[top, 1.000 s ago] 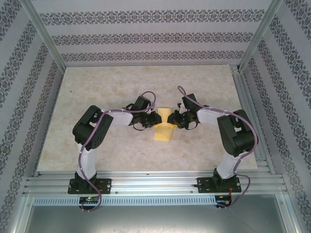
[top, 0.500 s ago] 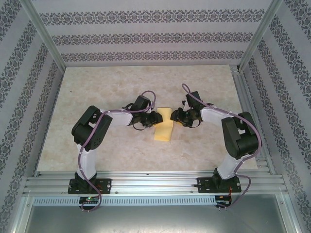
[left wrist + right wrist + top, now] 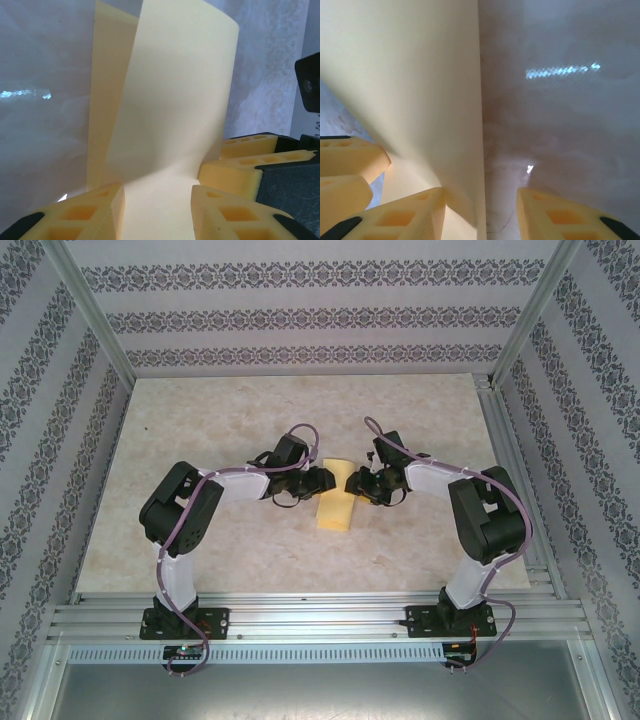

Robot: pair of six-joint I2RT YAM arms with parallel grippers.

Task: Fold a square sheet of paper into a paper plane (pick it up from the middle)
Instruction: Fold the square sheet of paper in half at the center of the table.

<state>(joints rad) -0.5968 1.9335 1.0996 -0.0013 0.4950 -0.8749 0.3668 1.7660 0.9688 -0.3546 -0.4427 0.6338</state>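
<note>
**Tool state.** The left gripper point(image 3: 157, 192) is released. Its jaws stand parted, and the square sheet of paper point(image 3: 170, 100) passes through the gap between the yellow fingers point(image 3: 85, 212) unpinched. The right gripper point(image 3: 481, 195) is also released, jaws parted. The sheet's straight edge lies inside the gap, with bare surface between that edge and the finger on the right of that view.

**Clearance.** The sheet lies near the middle of the table point(image 3: 200, 420) as a narrow folded rectangle, its long axis running away from the bases. The grippers face each other across its far half, near one another. Open table surrounds the sheet on all sides. The patterned walls point(image 3: 320, 315) and the near rail point(image 3: 320, 615) are well apart from it.

**View differences.** From above the sheet reads as flat. The left wrist view shows an upper layer lifted and curled off the layer beneath, with the right gripper's fingers just beside it.

**Arm pose.** Both arms rise from their bases with elbows outward and forearms turned inward, wrists low over the table.
</note>
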